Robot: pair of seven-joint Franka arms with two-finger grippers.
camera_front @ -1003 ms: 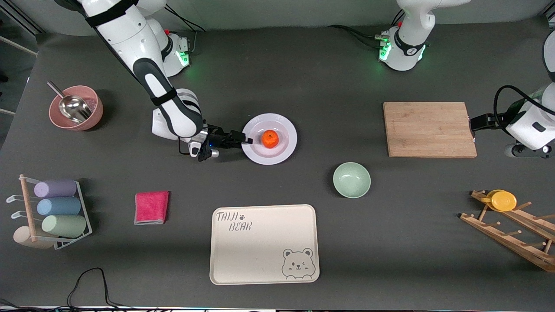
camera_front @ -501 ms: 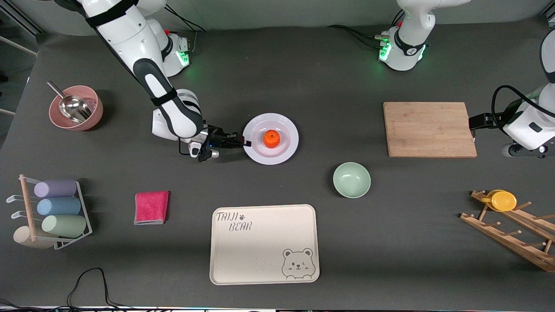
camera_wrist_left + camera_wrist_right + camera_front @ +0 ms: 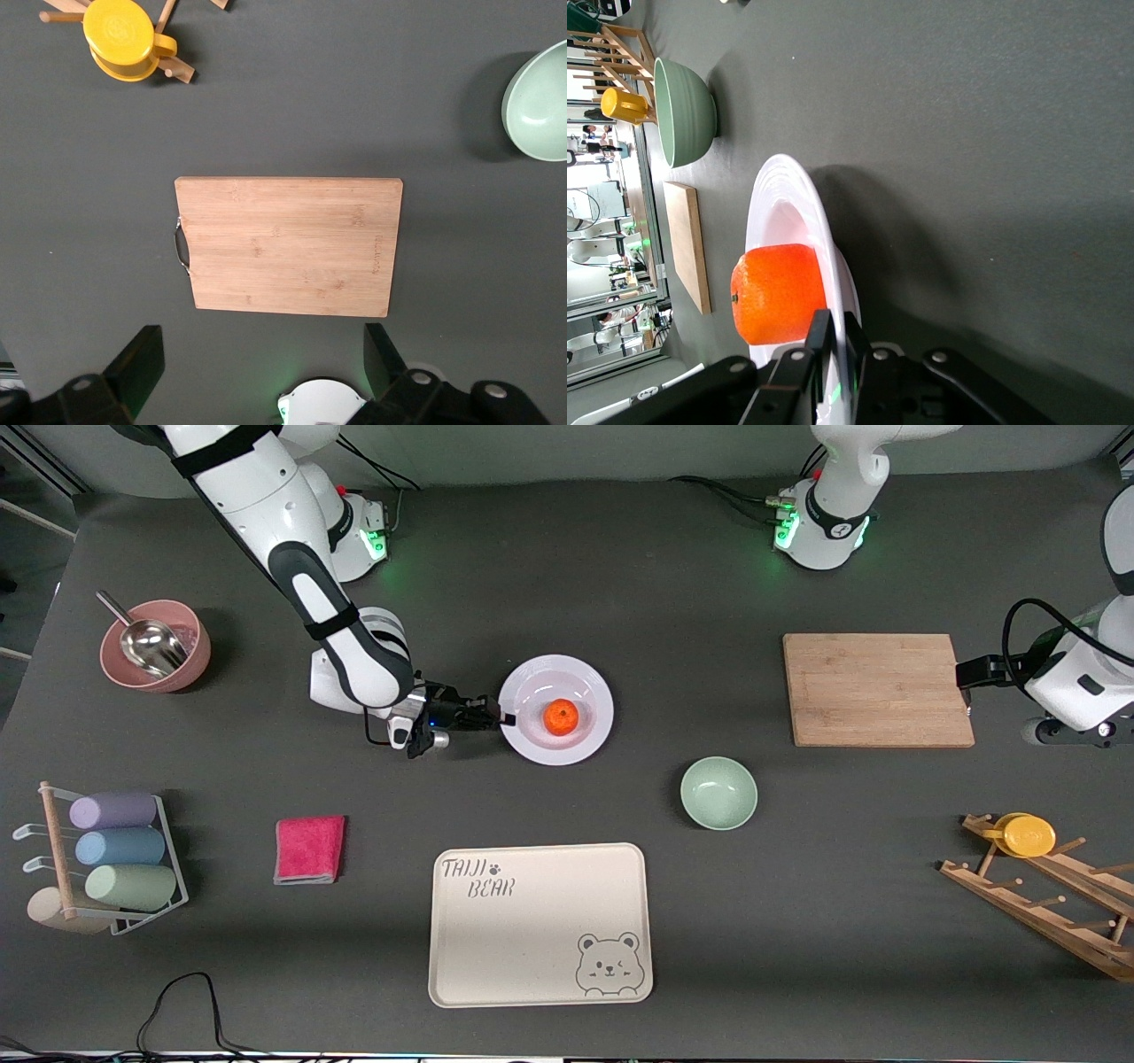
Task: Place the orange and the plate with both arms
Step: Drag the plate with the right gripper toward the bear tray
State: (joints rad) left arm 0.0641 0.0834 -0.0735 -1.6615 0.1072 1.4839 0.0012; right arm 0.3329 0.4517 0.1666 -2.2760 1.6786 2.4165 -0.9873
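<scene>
I have the right gripper (image 3: 503,719) low at the middle of the desk, its two fingers pinched on the rim of the plate (image 3: 592,682) at the edge that faces the right arm's end; in the right wrist view the fingers (image 3: 818,343) sit one on each face of the thin white rim (image 3: 766,208), pressed tight against it. The orange (image 3: 560,716) sits in the well of the plate, apart from the fingertips, and from the wrist camera I see it (image 3: 777,294) resting just above the clamped rim. The plate lies near the desk's centre, between the two arm bases and the printed tray (image 3: 540,924), which rests at the middle of the desk's front edge. The green bowl (image 3: 718,793) stands nearer the front camera than the plate and toward the left arm's end, well apart from it. My left gripper (image 3: 257,367) waits in the air at the left arm's end of the desk, over bare cloth just beside the handle end of the cutting board (image 3: 877,689); its fingers (image 3: 137,367) are spread wide with nothing between them, and the wrist view looks down on the board (image 3: 290,245). The yellow mug (image 3: 1028,835) hangs on the wooden rack (image 3: 1045,908) by the front corner at that same end.
</scene>
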